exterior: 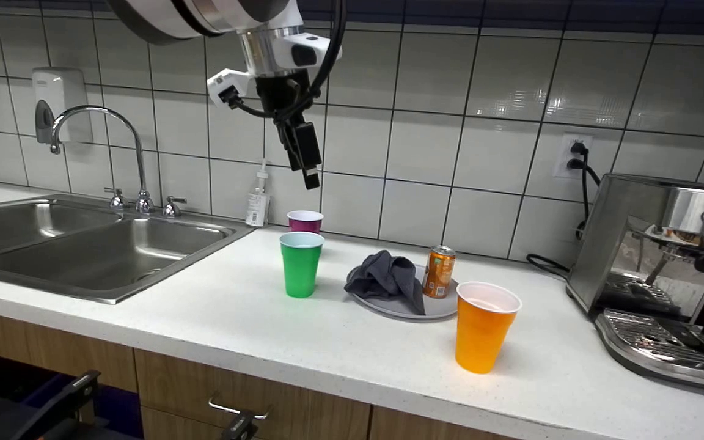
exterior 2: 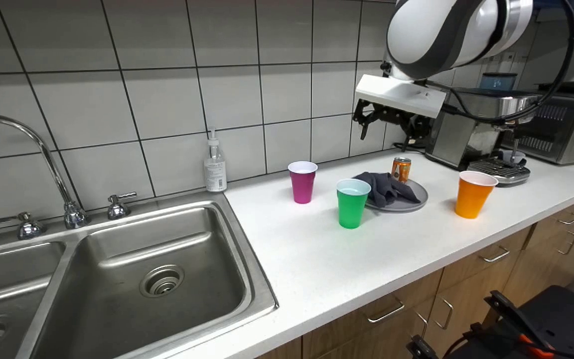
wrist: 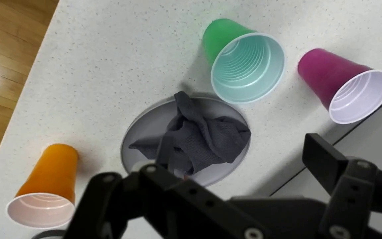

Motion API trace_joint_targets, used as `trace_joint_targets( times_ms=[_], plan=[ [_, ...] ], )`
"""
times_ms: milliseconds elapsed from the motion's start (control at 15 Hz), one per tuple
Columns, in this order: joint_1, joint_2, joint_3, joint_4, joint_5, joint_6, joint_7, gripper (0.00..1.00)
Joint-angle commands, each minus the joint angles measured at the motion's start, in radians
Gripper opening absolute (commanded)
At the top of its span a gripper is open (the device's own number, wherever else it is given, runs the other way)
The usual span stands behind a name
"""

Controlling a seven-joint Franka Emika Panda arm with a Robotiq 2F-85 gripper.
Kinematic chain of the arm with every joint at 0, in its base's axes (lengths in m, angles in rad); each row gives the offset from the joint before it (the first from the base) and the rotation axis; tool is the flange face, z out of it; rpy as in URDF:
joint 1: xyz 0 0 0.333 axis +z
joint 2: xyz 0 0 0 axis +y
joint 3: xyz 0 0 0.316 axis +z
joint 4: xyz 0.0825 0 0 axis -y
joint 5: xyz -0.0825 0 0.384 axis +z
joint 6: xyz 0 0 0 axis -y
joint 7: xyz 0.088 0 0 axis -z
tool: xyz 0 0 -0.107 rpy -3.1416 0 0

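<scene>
My gripper is open and empty, high above the counter in both exterior views. In the wrist view its fingers are wide apart and one overlaps the crumpled dark grey cloth. The cloth lies on a grey plate. An orange can stands on the plate beside the cloth; in the wrist view it is almost wholly hidden behind a finger. A green cup, a purple cup and an orange cup stand upright around the plate. The gripper touches nothing.
A metal double sink with a tap is at one end of the white counter. A clear pump bottle stands by the tiled wall. A coffee machine stands at the other end, with a microwave oven beyond it.
</scene>
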Motion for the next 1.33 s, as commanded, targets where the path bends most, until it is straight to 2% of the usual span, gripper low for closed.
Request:
trace_joint_targets(
  times_ms=[0,267,667,1267],
  plan=[
    [-0.024,0.086,-0.023,0.061,-0.094,0.025,0.103,1.00],
    [-0.011,0.157,-0.070,0.113,-0.192,0.032,0.197,1.00],
    [0.044,0.269,-0.158,0.200,-0.292,0.033,0.317,1.00],
    [0.188,0.455,-0.325,0.327,-0.287,0.067,0.380,1.00]
  ],
)
